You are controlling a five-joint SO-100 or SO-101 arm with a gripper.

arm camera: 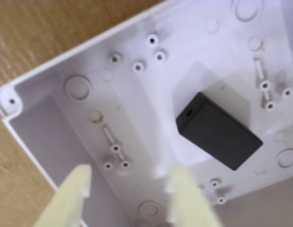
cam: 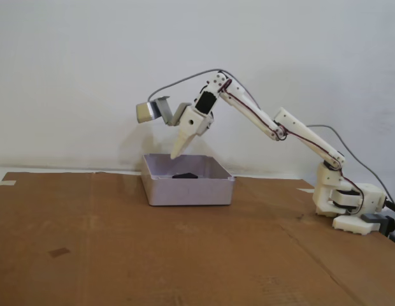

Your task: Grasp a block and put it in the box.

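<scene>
The black block (arm camera: 217, 131) lies flat on the floor of the pale lilac-grey box (arm camera: 38, 127), free of any grip. In the wrist view my gripper (arm camera: 130, 175) hovers above the box floor, its two pale yellow fingers spread apart with nothing between them, the block up and to the right of them. The fixed view shows the box (cam: 188, 191) on the brown table with the block (cam: 185, 174) dark inside it. There my gripper (cam: 176, 152) points down just above the box's back left part.
Brown cardboard (cam: 121, 255) covers the table around the box. The arm's base (cam: 347, 204) stands at the right, with cables behind it. A white wall closes the back. Small screw posts (arm camera: 116, 149) stud the box floor.
</scene>
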